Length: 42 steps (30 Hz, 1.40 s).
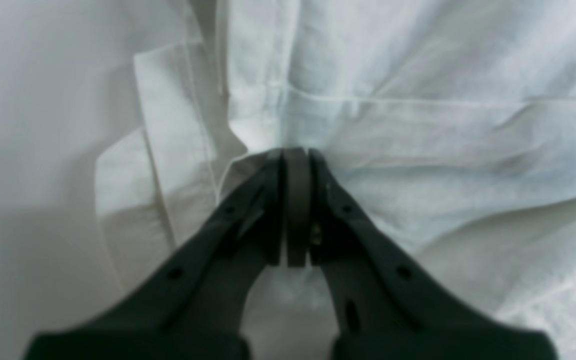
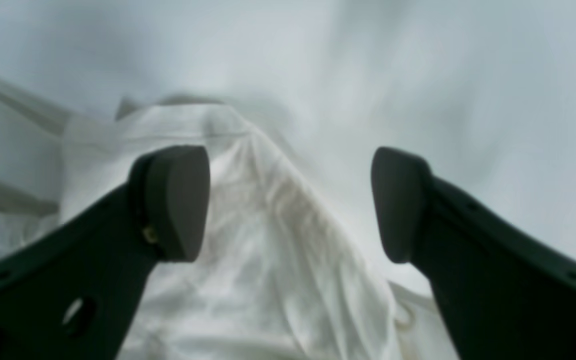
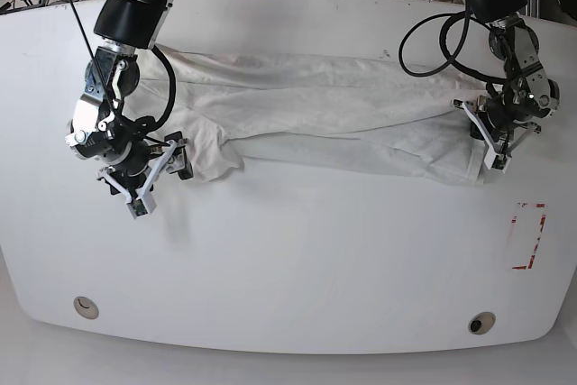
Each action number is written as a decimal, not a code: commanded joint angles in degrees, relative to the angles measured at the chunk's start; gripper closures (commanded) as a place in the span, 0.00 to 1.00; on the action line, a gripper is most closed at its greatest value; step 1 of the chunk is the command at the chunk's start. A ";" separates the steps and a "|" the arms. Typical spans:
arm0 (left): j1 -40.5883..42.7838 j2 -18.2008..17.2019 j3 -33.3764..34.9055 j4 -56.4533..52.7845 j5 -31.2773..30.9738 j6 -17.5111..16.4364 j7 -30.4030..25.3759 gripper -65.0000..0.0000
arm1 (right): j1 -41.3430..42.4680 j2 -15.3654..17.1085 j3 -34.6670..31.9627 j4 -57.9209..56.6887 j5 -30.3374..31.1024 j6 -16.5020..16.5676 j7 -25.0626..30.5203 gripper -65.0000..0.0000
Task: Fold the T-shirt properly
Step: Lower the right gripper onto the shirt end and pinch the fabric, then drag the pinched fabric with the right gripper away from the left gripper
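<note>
The T-shirt (image 3: 334, 105) is lying as a long, bunched band across the far half of the white bench (image 3: 297, 259), leaving the whole near half open. The left gripper (image 1: 295, 160) is pinching a hemmed fold at the band's end, jaws pressed together on cloth. The right gripper (image 2: 288, 200) is standing with jaws wide over the other end, gripping nothing. Only the base view is showing a red outline (image 3: 526, 236) on the bench. No print is showing; both wrist views are blurred.
</note>
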 commanded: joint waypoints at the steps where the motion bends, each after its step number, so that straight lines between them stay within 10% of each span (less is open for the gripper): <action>1: 1.01 0.23 0.28 -1.06 3.32 -0.28 4.58 1.00 | 1.41 0.72 -1.46 -2.57 0.93 0.03 3.40 0.26; 16: 1.98 0.05 0.28 -1.06 3.32 -0.28 4.49 1.00 | 2.56 0.72 -2.69 -13.65 0.93 0.03 10.87 0.28; 26: 2.24 0.14 0.28 -1.15 3.32 -0.28 4.49 1.00 | 2.38 0.54 -2.69 -8.99 1.45 0.03 10.70 0.99; 42: 2.24 0.23 0.28 -1.15 3.32 -0.28 4.49 1.00 | -5.97 -1.57 -2.25 14.66 1.63 0.03 0.94 0.94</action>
